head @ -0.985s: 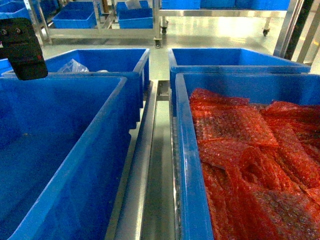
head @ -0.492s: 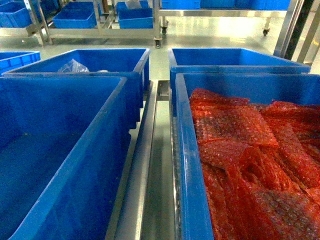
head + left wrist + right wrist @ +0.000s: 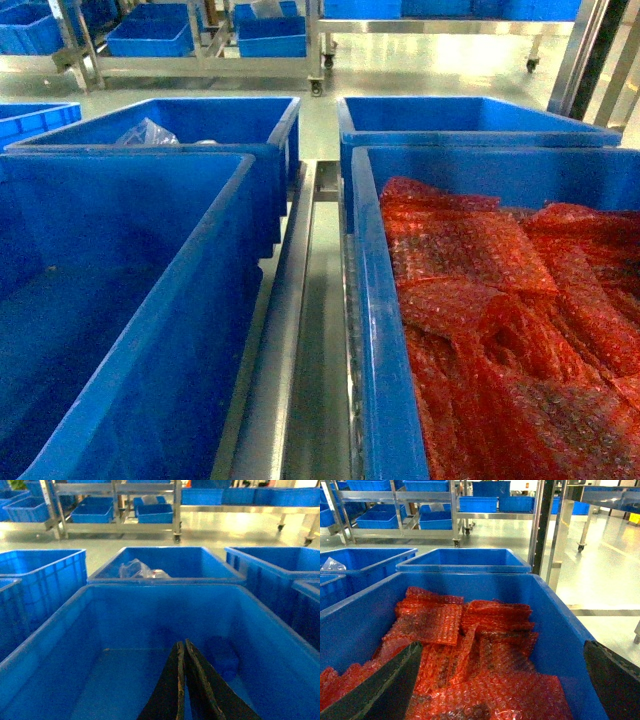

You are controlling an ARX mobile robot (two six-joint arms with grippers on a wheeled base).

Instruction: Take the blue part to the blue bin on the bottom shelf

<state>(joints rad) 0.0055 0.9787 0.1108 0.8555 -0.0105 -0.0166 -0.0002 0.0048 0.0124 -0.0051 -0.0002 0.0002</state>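
We see a blue part in the near left bin, just right of our left gripper's fingers.

In the left wrist view, our left gripper (image 3: 182,680) rises from the bottom centre of the frame with its two dark fingers pressed together and nothing between them. It hangs over the near left bin (image 3: 165,630), whose floor has a blue part on it, which we take as a move over a possible drop-off place rather than a grasp.

In the right wrist view, our right gripper (image 3: 500,680) has its fingers spread to the lower left and lower right corners, wide apart and empty. Below it, filling the lower half of the frame, is the near right bin (image 3: 560,630) heaped with red bubble wrap (image 3: 470,650). We judge the spread fingers suit a search or a reach into that wrap, though no part shows there.

In the head view neither gripper appears. A steel centre rail (image 3: 300,330) runs up the middle of the frame between the two near bins, keeping them in separate lanes. A far left bin (image 3: 200,120) in the upper left holds a clear plastic bag (image 3: 145,132).
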